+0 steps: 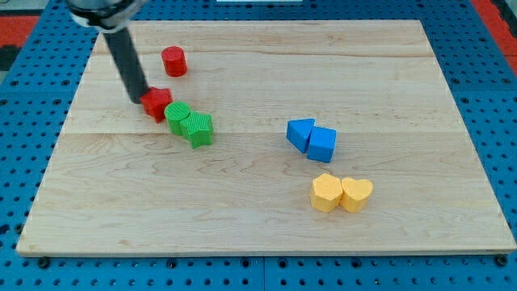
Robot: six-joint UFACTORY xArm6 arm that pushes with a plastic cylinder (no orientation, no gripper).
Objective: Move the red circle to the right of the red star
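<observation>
The red circle [174, 61] stands near the view's top left of the wooden board [266, 234]. The red star [157, 103] lies below it and slightly left, touching the green circle [178, 115]. My tip [137, 99] is at the red star's left edge, touching or almost touching it. The rod slants up to the view's top left. The red circle is apart from the tip, above and to its right.
A green star [198, 129] sits against the green circle. A blue triangle [300, 133] and a blue cube [322, 145] touch at centre right. A yellow hexagon [326, 193] and a yellow heart [356, 194] touch below them.
</observation>
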